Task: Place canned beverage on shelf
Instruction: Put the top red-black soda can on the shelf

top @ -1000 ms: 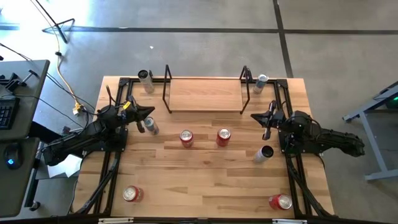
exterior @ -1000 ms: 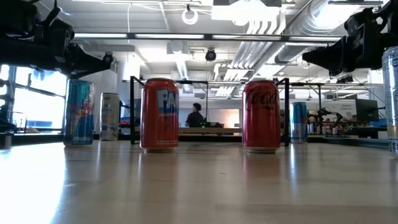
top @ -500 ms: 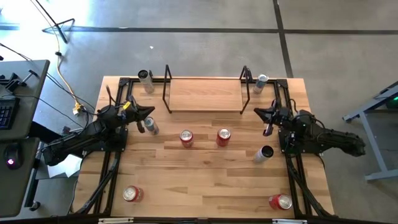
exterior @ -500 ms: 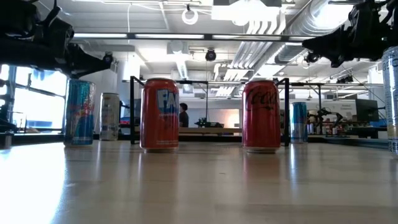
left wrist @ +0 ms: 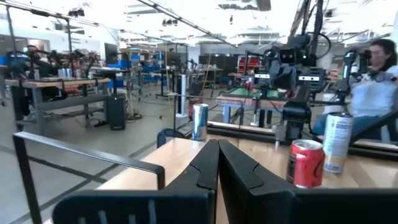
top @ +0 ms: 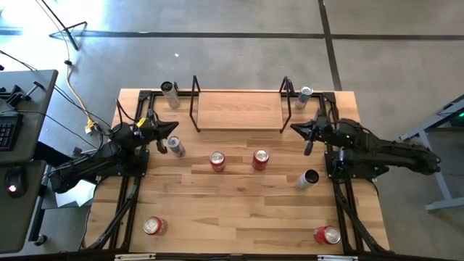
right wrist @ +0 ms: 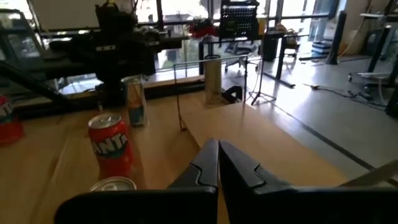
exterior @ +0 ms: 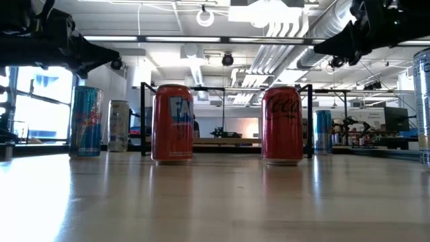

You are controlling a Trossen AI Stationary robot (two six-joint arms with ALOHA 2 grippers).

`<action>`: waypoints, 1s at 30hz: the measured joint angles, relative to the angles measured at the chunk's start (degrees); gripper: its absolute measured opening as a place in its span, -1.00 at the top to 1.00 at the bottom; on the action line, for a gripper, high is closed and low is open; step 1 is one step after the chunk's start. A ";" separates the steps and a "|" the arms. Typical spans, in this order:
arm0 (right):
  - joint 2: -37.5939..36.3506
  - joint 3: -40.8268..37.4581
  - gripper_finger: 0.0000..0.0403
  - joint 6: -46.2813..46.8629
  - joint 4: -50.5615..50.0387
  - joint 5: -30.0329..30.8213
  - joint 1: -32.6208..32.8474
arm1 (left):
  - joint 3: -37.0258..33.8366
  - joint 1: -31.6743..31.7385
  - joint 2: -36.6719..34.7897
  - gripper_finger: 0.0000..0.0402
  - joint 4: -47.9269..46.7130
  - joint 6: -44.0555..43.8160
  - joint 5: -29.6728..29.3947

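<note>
The shelf (top: 239,110), a light-wood plank, rests on black rod frames at the table's far middle. Two red cans stand upright on the table in front of it: a Fanta can (top: 217,160) (exterior: 173,124) and a Coca-Cola can (top: 260,159) (exterior: 281,125). My left gripper (top: 176,129) (left wrist: 217,147) is shut and empty, level above a blue-silver can (top: 175,146) (exterior: 86,122) left of the shelf. At the shelf's right end my right gripper (top: 293,128) (right wrist: 217,147) hovers shut and empty, high above the table.
Silver cans stand at the shelf's far left (top: 170,92) and far right (top: 304,95). A dark-topped can (top: 308,178) stands below the right arm. Two red cans (top: 154,225) (top: 327,235) stand near the front edge. Bare tabletop lies between them.
My right gripper has risen well above the table and reached a little toward the shelf's right end, staying shut. My left gripper has tipped its fingers slightly upward in place. No can has moved.
</note>
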 joint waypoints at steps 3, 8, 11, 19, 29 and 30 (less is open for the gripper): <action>6.10 3.20 1.00 -0.18 -0.14 -0.26 2.48 | -0.01 0.00 0.00 1.00 -0.02 -2.26 0.04; 14.32 7.28 1.00 0.97 -0.92 1.35 5.93 | -0.02 0.00 0.04 1.00 -0.73 -3.11 0.07; 18.57 9.01 0.97 1.05 -0.99 4.58 6.97 | -0.01 0.00 0.04 1.00 -1.73 -2.96 0.12; 29.12 16.73 0.53 2.73 -3.15 5.88 7.28 | 0.00 0.00 0.09 1.00 -3.86 -3.68 0.12; 41.48 31.89 -0.30 4.08 -21.38 2.95 7.28 | 0.00 -0.02 0.07 1.00 -3.89 -1.80 0.12; 42.50 33.57 -0.34 4.08 -23.34 2.34 7.28 | 0.00 -0.02 0.07 1.00 -3.97 -1.80 0.12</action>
